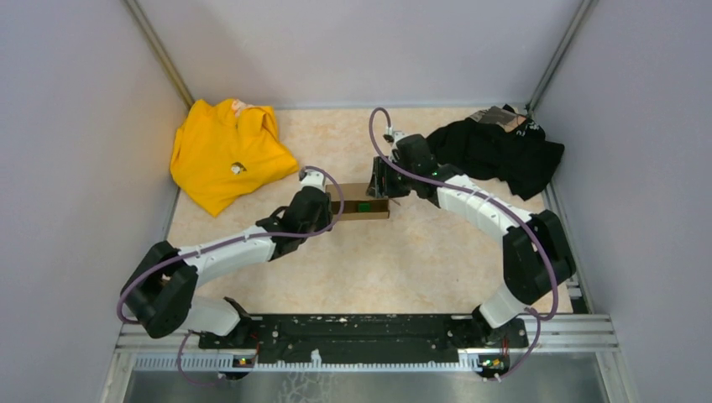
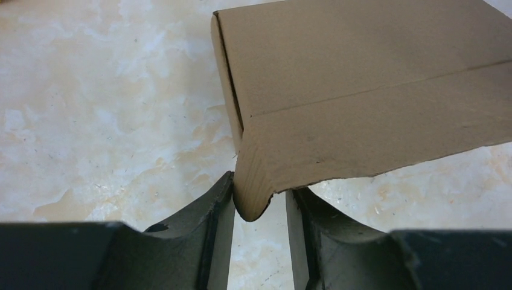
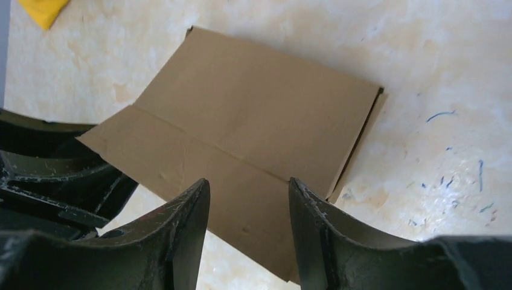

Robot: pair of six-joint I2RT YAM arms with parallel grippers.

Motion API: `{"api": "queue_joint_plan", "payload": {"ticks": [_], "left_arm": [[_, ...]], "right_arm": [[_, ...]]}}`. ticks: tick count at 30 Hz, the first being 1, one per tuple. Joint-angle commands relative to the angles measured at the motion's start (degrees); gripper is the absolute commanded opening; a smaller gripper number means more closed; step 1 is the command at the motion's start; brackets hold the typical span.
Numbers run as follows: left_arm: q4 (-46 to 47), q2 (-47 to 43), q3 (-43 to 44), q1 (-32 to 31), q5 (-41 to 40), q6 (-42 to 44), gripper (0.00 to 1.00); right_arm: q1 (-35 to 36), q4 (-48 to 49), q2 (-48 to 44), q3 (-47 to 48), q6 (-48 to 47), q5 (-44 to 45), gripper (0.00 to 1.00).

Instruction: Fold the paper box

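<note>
The paper box [image 1: 363,204] is plain brown cardboard lying low on the table's middle between both arms. In the left wrist view the box [image 2: 362,90] shows a creased top panel and a flap whose rounded corner hangs down between my left gripper's [image 2: 261,187] fingers. The left finger [image 2: 220,199] touches that corner and the other stands apart, so the jaws are open. In the top view the left gripper [image 1: 329,200] is at the box's left end. My right gripper [image 1: 379,186] [image 3: 249,182] is open over the box's [image 3: 253,121] spread flap at the right end.
A yellow garment [image 1: 227,151] lies crumpled at the back left, and a black garment [image 1: 504,151] at the back right. Grey walls close in on three sides. The arms' mounting rail [image 1: 369,332] runs along the near edge.
</note>
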Motion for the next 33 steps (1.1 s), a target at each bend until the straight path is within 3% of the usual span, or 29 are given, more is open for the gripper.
{"api": "queue_joint_plan", "payload": {"ticks": [1, 12, 17, 22, 25, 33], "left_arm": [[0.8, -1.8, 0.8, -0.4, 4.7, 2.0, 0.43], [-7.0, -12.6, -3.5, -0.4, 11.4, 0.5, 0.48], [-12.9, -20.4, -3.7, -0.4, 10.2, -2.6, 0.50], [-12.2, -26.5, -3.7, -0.4, 9.2, -4.0, 0.51], [-9.2, -23.3, -2.2, -0.4, 8.3, -2.8, 0.51], [-3.8, -1.7, 7.5, -0.4, 8.2, -2.3, 0.48]], "right_arm": [[-0.1, 1.6, -1.0, -1.1, -1.2, -5.1, 0.50], [-0.1, 1.4, 1.5, -2.2, -2.4, -4.9, 0.50], [-0.1, 1.6, 2.7, -2.5, -2.7, -4.8, 0.49], [0.0, 2.3, 2.7, -4.3, -3.1, -4.0, 0.48], [0.0, 1.9, 2.2, -5.0, -4.0, -2.7, 0.47], [0.8, 0.6, 2.9, -4.9, -5.9, -0.2, 0.47]]}}
